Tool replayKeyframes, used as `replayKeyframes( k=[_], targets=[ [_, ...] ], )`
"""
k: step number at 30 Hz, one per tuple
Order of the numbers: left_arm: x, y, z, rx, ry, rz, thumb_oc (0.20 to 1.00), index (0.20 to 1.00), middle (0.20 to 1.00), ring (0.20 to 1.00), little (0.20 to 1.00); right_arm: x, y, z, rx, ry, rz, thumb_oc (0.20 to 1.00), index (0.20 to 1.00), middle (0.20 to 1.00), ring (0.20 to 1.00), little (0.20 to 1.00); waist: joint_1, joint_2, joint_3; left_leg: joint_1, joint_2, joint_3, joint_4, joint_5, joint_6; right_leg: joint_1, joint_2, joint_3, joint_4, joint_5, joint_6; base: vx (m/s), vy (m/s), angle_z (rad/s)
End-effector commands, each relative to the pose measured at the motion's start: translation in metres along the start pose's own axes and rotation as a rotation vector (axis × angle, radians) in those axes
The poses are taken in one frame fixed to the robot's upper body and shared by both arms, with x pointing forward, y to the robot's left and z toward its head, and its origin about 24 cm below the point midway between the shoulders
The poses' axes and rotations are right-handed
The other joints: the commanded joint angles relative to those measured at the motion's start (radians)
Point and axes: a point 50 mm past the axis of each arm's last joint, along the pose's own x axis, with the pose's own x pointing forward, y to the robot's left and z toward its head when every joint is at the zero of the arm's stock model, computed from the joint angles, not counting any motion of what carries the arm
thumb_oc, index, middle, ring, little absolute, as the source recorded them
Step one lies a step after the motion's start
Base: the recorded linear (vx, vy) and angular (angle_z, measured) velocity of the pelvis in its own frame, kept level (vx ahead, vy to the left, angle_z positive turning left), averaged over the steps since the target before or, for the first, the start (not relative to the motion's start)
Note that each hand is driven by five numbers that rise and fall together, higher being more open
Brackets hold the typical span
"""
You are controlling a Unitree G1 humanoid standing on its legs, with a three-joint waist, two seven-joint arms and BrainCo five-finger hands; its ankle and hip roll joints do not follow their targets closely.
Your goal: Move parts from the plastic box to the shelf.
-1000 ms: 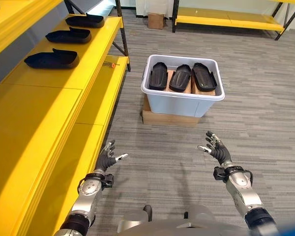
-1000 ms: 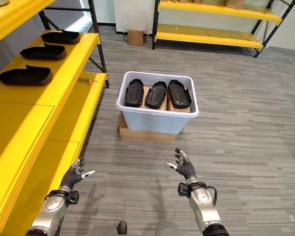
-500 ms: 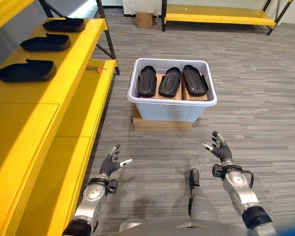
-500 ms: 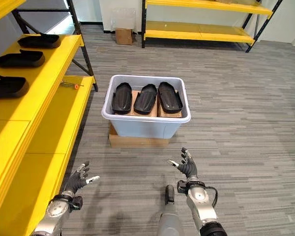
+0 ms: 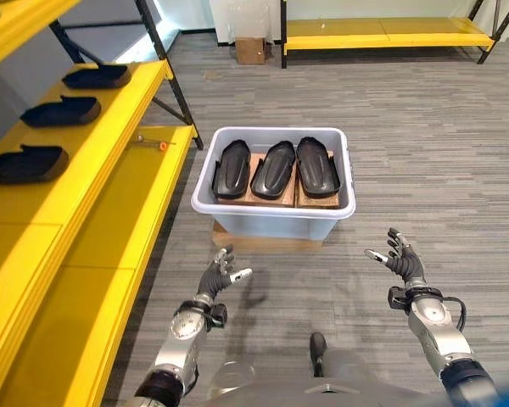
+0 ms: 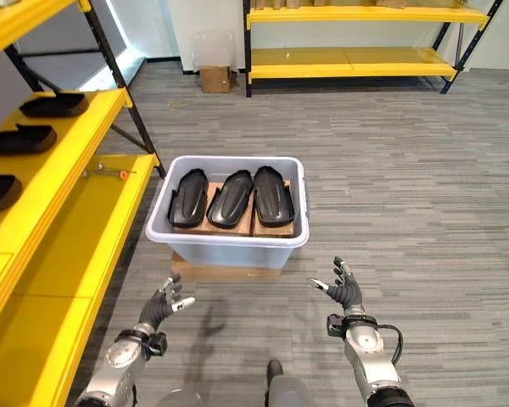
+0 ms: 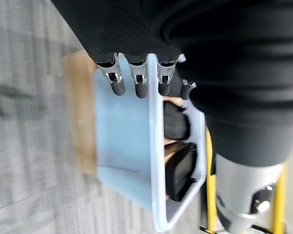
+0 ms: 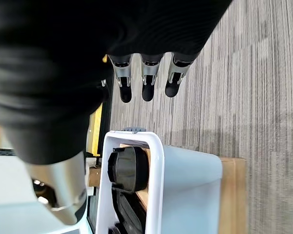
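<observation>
The yellow shelf (image 5: 85, 212) runs along the robot's left side, at about 9 to 10 o'clock, and three black parts (image 5: 24, 164) already lie on its upper level. A small orange-tipped tool (image 5: 153, 142) lies on the lower level.

The grey plastic box (image 5: 271, 219) sits on a flat cardboard box (image 5: 267, 244) on the floor, straight ahead at 12 o'clock. Inside it three more black parts (image 5: 276, 170) lie side by side. Each one has its long side pointing away from the robot, from 6 to 12 o'clock.

The left hand (image 5: 217, 275) hangs low in front of the box's near left corner, fingers spread and holding nothing. The right hand (image 5: 400, 260) is out at about 2 o'clock, well apart from the box, fingers also spread and empty. I think the left hand is nearer to the box, so the left part looks easiest to reach.

Compared with a second ago, the whole picture has turned, so the camera has moved. The box now sits in the middle and looks closer to both hands, and the shelf is farther to the side.
</observation>
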Motion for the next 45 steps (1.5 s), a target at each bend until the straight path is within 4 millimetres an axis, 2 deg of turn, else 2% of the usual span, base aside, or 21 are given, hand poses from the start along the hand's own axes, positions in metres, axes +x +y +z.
replayKeyframes(
  k=[1, 3, 4, 5, 7, 9, 10, 12, 14, 17, 20, 21, 23, 25, 27, 28, 29, 32, 33, 37, 45],
  targets=[
    [0.000, 0.013, 0.019, 0.062, -0.077, 0.009, 1.000, 1.000, 1.000, 1.000, 1.000, 0.002, 0.010, 0.023, 0.086, -0.106, 0.046, 1.000, 1.000, 1.000, 1.000, 1.000, 0.026, -0.037, 0.004, 0.082, -0.093, 0.094, -0.345, 0.018, 0.125, 0.048, 0.005, -0.034, -0.014, 0.034, 0.128, 0.26, -0.031, -0.12],
    [-0.004, 0.019, 0.016, 0.067, -0.068, 0.034, 1.000, 1.000, 1.000, 1.000, 1.000, 0.003, 0.013, 0.025, 0.095, -0.103, 0.059, 1.000, 1.000, 1.000, 1.000, 1.000, 0.033, -0.040, 0.000, 0.106, -0.058, 0.090, -0.456, 0.014, 0.132, 0.055, 0.006, -0.033, -0.022, 0.029, 0.130, 0.29, 0.094, -0.21],
    [-0.009, 0.029, 0.011, 0.063, -0.052, 0.091, 1.000, 1.000, 1.000, 1.000, 1.000, 0.005, 0.017, 0.028, 0.089, -0.103, 0.076, 1.000, 1.000, 1.000, 1.000, 1.000, 0.040, -0.028, -0.010, 0.121, 0.024, 0.071, -0.661, 0.082, 0.102, 0.062, 0.018, -0.025, -0.039, 0.017, 0.128, 0.32, 0.248, -0.28],
    [-0.011, 0.032, 0.006, 0.056, -0.029, 0.123, 1.000, 1.000, 1.000, 1.000, 1.000, 0.006, 0.019, 0.029, 0.082, -0.103, 0.083, 1.000, 1.000, 1.000, 1.000, 1.000, 0.049, -0.022, -0.009, 0.124, 0.061, 0.051, -0.726, 0.134, 0.074, 0.073, 0.024, -0.014, -0.048, 0.009, 0.125, 0.37, 0.342, -0.43],
    [-0.015, 0.038, -0.003, 0.010, -0.002, 0.157, 1.000, 1.000, 1.000, 1.000, 1.000, 0.010, 0.023, 0.032, 0.060, -0.107, 0.122, 1.000, 1.000, 1.000, 1.000, 1.000, 0.065, -0.018, -0.005, 0.100, 0.135, 0.032, -0.794, 0.205, 0.040, 0.100, 0.018, 0.003, -0.061, -0.012, 0.120, 0.29, 0.332, -0.69],
    [-0.017, 0.041, -0.006, -0.023, 0.004, 0.177, 1.000, 1.000, 1.000, 1.000, 1.000, 0.012, 0.027, 0.035, 0.041, -0.114, 0.161, 1.000, 1.000, 1.000, 1.000, 1.000, 0.072, -0.017, 0.000, 0.066, 0.189, 0.044, -0.794, 0.230, 0.028, 0.114, 0.000, 0.006, -0.060, -0.031, 0.118, 0.30, 0.440, -0.76],
    [-0.019, 0.043, -0.010, -0.032, 0.005, 0.192, 1.000, 1.000, 1.000, 1.000, 1.000, 0.012, 0.030, 0.038, 0.020, -0.123, 0.193, 1.000, 1.000, 1.000, 1.000, 1.000, 0.074, -0.012, 0.005, 0.055, 0.214, 0.021, -0.794, 0.242, 0.021, 0.108, -0.007, 0.021, -0.033, -0.053, 0.118, 0.34, 0.561, -0.56],
    [-0.020, 0.045, -0.012, -0.034, 0.013, 0.184, 1.000, 1.000, 1.000, 1.000, 1.000, 0.012, 0.031, 0.040, 0.005, -0.128, 0.212, 1.000, 1.000, 1.000, 1.000, 1.000, 0.065, 0.000, 0.003, 0.072, 0.215, 0.035, -0.794, 0.226, 0.025, 0.091, -0.017, 0.020, 0.016, -0.080, 0.120, 0.29, 0.545, -0.52],
    [-0.018, 0.044, -0.010, 0.019, 0.018, 0.164, 1.000, 1.000, 1.000, 1.000, 1.000, 0.011, 0.026, 0.039, 0.017, -0.119, 0.202, 1.000, 1.000, 1.000, 1.000, 1.000, 0.055, 0.006, -0.007, 0.088, 0.187, 0.051, -0.785, 0.199, 0.032, 0.067, -0.026, 0.015, 0.072, -0.095, 0.128, 0.23, 0.472, -0.58],
    [-0.014, 0.049, -0.003, 0.056, 0.017, 0.143, 1.000, 1.000, 1.000, 1.000, 1.000, 0.006, 0.024, 0.032, 0.066, -0.104, 0.193, 1.000, 1.000, 1.000, 1.000, 1.000, 0.044, 0.002, -0.009, 0.100, 0.143, 0.025, -0.744, 0.146, 0.057, 0.036, -0.034, 0.029, 0.174, -0.125, 0.153, 0.22, 0.403, 0.00],
    [-0.015, 0.057, 0.002, 0.095, 0.024, 0.141, 1.000, 1.000, 1.000, 1.000, 1.000, 0.003, 0.028, 0.026, 0.106, -0.089, 0.174, 1.000, 1.000, 1.000, 1.000, 1.000, 0.048, -0.011, -0.016, 0.114, 0.110, 0.020, -0.742, 0.114, 0.096, 0.015, -0.047, 0.027, 0.272, -0.086, 0.183, 0.18, 0.314, 0.31],
    [-0.017, 0.061, 0.002, 0.089, 0.030, 0.149, 1.000, 1.000, 1.000, 1.000, 1.000, 0.002, 0.032, 0.023, 0.132, -0.081, 0.169, 1.000, 1.000, 1.000, 1.000, 1.000, 0.056, -0.021, -0.021, 0.118, 0.086, 0.023, -0.743, 0.096, 0.126, -0.006, -0.061, 0.012, 0.332, -0.039, 0.204, 0.17, 0.272, 0.06],
    [-0.020, 0.063, 0.002, 0.099, 0.030, 0.154, 1.000, 1.000, 1.000, 1.000, 1.000, 0.001, 0.038, 0.024, 0.122, -0.085, 0.167, 1.000, 1.000, 1.000, 1.000, 1.000, 0.064, -0.023, -0.022, 0.131, 0.072, 0.037, -0.757, 0.089, 0.149, -0.048, -0.053, 0.001, 0.392, 0.000, 0.217, 0.13, 0.196, -0.22],
    [-0.023, 0.064, 0.002, 0.098, 0.028, 0.165, 1.000, 1.000, 1.000, 1.000, 1.000, 0.003, 0.042, 0.027, 0.125, -0.091, 0.158, 1.000, 1.000, 1.000, 1.000, 1.000, 0.069, -0.025, -0.019, 0.142, 0.071, 0.055, -0.773, 0.088, 0.154, -0.073, -0.039, -0.016, 0.344, 0.020, 0.213, 0.08, 0.026, -0.34],
    [-0.024, 0.064, 0.003, 0.091, 0.022, 0.162, 1.000, 1.000, 1.000, 1.000, 1.000, 0.005, 0.044, 0.032, 0.154, -0.111, 0.161, 1.000, 1.000, 1.000, 1.000, 1.000, 0.073, -0.025, -0.016, 0.143, 0.076, 0.068, -0.781, 0.093, 0.147, -0.049, -0.037, -0.026, 0.197, 0.005, 0.193, 0.08, -0.103, -0.21],
    [-0.022, 0.064, 0.007, 0.095, 0.015, 0.154, 1.000, 1.000, 1.000, 1.000, 1.000, 0.005, 0.043, 0.034, 0.156, -0.123, 0.151, 1.000, 1.000, 1.000, 1.000, 1.000, 0.076, -0.037, -0.018, 0.137, 0.069, 0.073, -0.785, 0.089, 0.146, -0.026, -0.060, -0.022, 0.041, 0.033, 0.200, 0.12, -0.233, -0.12],
    [-0.020, 0.064, 0.009, 0.104, 0.010, 0.146, 1.000, 1.000, 1.000, 1.000, 1.000, 0.005, 0.044, 0.036, 0.142, -0.136, 0.137, 1.000, 1.000, 1.000, 1.000, 1.000, 0.076, -0.045, -0.015, 0.144, 0.066, 0.075, -0.791, 0.078, 0.143, -0.033, -0.091, -0.014, -0.037, 0.105, 0.225, 0.10, -0.222, -0.04],
    [-0.022, 0.063, 0.008, 0.090, 0.006, 0.147, 1.000, 1.000, 1.000, 1.000, 1.000, 0.006, 0.044, 0.039, 0.129, -0.141, 0.130, 1.000, 1.000, 1.000, 1.000, 1.000, 0.075, -0.043, -0.011, 0.151, 0.082, 0.073, -0.794, 0.072, 0.137, -0.032, -0.094, 0.007, -0.061, 0.117, 0.237, 0.08, -0.190, 0.02],
    [-0.025, 0.061, 0.006, 0.040, -0.007, 0.148, 1.000, 1.000, 1.000, 1.000, 1.000, 0.005, 0.043, 0.042, 0.100, -0.156, 0.139, 1.000, 1.000, 1.000, 1.000, 1.000, 0.086, -0.048, -0.018, 0.144, 0.104, 0.075, -0.794, 0.075, 0.116, 0.002, -0.100, -0.020, -0.106, 0.108, 0.237, 0.06, -0.192, 0.06],
    [-0.029, 0.053, 0.004, -0.012, -0.035, 0.137, 1.000, 1.000, 1.000, 1.000, 1.000, 0.007, 0.039, 0.038, 0.043, -0.106, 0.107, 1.000, 1.000, 1.000, 1.000, 1.000, 0.100, -0.061, -0.035, 0.147, 0.145, 0.102, -0.794, 0.083, 0.074, 0.052, -0.100, -0.067, -0.127, 0.078, 0.223, 0.10, -0.129, -0.22],
    [-0.033, 0.045, 0.007, -0.041, -0.063, 0.117, 1.000, 1.000, 1.000, 1.000, 1.000, 0.010, 0.026, 0.033, -0.018, -0.060, 0.041, 1.000, 1.000, 1.000, 1.000, 1.000, 0.117, -0.061, -0.037, 0.151, 0.177, 0.131, -0.794, 0.100, 0.048, 0.097, -0.094, -0.103, -0.146, 0.050, 0.195, 0.07, -0.080, -0.10]
  ],
)
